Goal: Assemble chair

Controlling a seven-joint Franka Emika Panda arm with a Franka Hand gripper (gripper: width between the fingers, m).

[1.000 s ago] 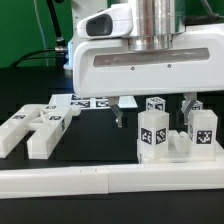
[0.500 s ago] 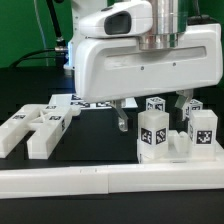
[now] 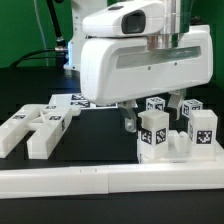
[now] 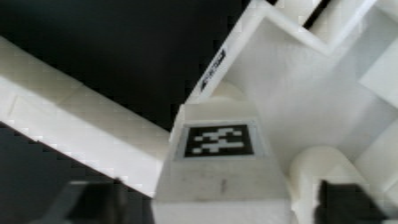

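Exterior view: the gripper [image 3: 153, 121] is seen at the same height as before over the part-built chair [image 3: 165, 148] at the exterior view's right, its jaws still fully open, straddling the front left post [image 3: 155, 104].

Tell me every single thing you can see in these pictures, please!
Standing chair pieces: four tagged blocks show, white, on the exterior view's right, behind the rail.
Loose chair pieces: several, exact count unclear, white, lying on the exterior view's left.
Marker board: one, white with black tags, flat on the table at the back.
Border rail: one, white, along the front.
Table: one, black, under everything.
Backdrop: one, green, behind the scene.
Robot arm: one, white, over the standing chair pieces; its jaws are open, one on each side of the front left block.
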